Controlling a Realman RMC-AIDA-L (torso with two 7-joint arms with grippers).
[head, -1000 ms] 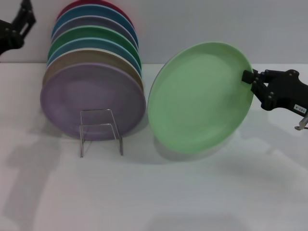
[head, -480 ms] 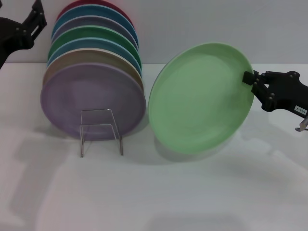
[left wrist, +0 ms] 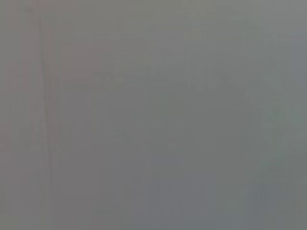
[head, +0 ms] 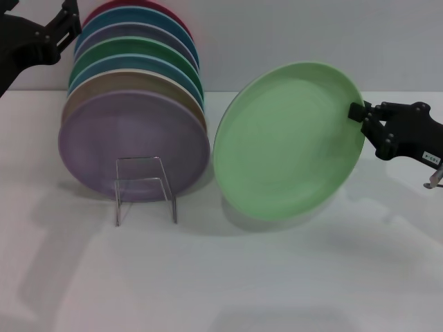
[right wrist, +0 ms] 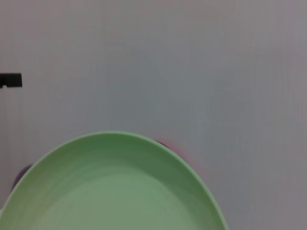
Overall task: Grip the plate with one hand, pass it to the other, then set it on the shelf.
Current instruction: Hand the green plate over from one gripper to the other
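The plate [head: 287, 142] stands tilted above the table [head: 277, 277], its far edge pinched between the jaws of the right gripper [head: 360, 114], beside the shelf [head: 144, 188], while the left gripper [head: 64, 22] hovers apart, jaws wide open.

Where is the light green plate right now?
In the head view the pale mint-green plate is held up tilted on the robot's right side, its edge pinched by the right gripper, just beside the row of plates standing behind the wire rack.
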